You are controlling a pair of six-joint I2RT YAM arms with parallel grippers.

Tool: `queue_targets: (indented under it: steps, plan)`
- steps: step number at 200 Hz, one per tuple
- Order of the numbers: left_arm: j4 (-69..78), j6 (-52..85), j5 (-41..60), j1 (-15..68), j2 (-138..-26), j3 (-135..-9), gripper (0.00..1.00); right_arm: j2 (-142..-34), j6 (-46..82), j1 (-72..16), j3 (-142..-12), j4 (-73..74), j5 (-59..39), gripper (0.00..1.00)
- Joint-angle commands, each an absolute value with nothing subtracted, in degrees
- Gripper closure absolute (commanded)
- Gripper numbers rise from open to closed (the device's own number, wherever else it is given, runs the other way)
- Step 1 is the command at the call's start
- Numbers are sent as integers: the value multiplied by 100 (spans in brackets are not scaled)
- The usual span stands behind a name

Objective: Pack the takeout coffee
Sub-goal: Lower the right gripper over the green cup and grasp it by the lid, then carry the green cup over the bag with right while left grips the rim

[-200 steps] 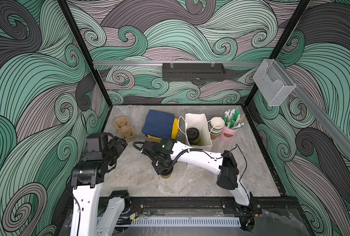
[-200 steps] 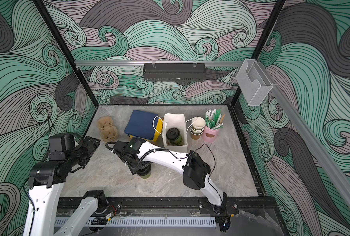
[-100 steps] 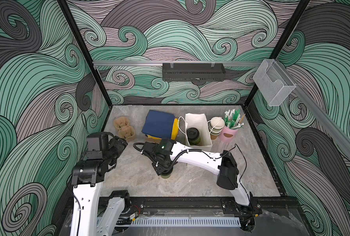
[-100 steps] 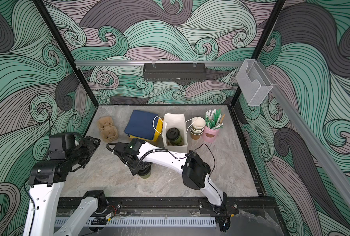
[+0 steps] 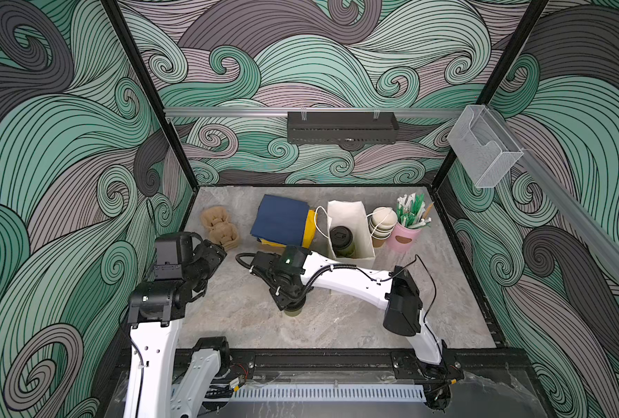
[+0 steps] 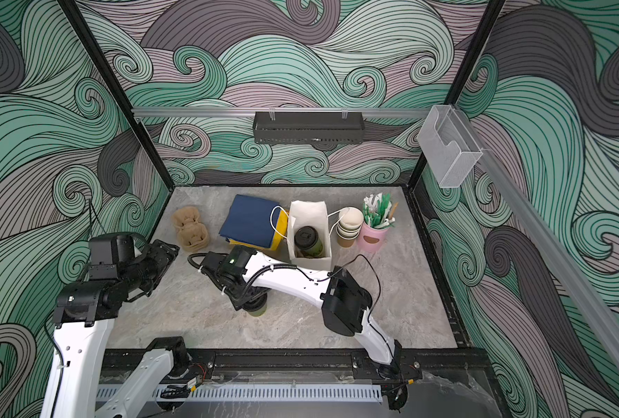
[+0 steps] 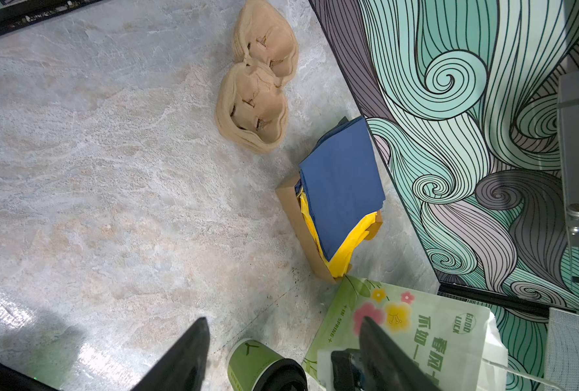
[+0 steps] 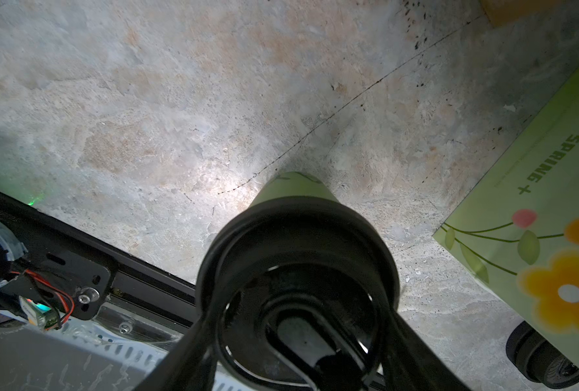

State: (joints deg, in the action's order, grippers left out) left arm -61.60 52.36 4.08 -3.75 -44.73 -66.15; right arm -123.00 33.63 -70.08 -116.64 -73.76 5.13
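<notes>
The upright cup (image 5: 295,312) is mostly hidden beneath the right tool (image 8: 301,304); whether it is clamped cannot be told. The left tool (image 7: 283,320) is spread apart.

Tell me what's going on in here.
The right gripper straddles a lidded coffee cup standing on the table, jaws either side of its black lid; a firm grip isn't clear. The other lidded cup already sits in the white paper bag. The left gripper hangs open and empty at the left.
</notes>
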Motion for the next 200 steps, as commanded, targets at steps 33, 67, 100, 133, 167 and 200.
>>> queue_targets:
  steps: [33, 67, 100, 133, 167, 200]
  plan:
    - [-5780, 5041, 550, -410, -4571, -6683, 28, -11916, 3557, -7103, -11593, -7512, 543, 36]
    - [-5126, 4896, 1166, -413, -4739, -6697, 28, -11406, 3690, -7408, -12087, -8339, 870, 35]
    - [-4515, 4768, 1872, -404, -5017, -6838, 28, -10820, 4000, -7634, -12621, -9246, 1126, 35]
    - [-4090, 4625, 2415, -362, -5299, -6978, 28, -10070, 4157, -7655, -12729, -9452, 1091, 36]
    - [-3849, 4469, 2566, -8, -5644, -7184, 28, -9361, 4325, -7473, -12593, -9582, 1213, 36]
    - [-3713, 4252, 2514, 650, -6048, -7568, 28, -8973, 4457, -7150, -12922, -9617, 1355, 36]
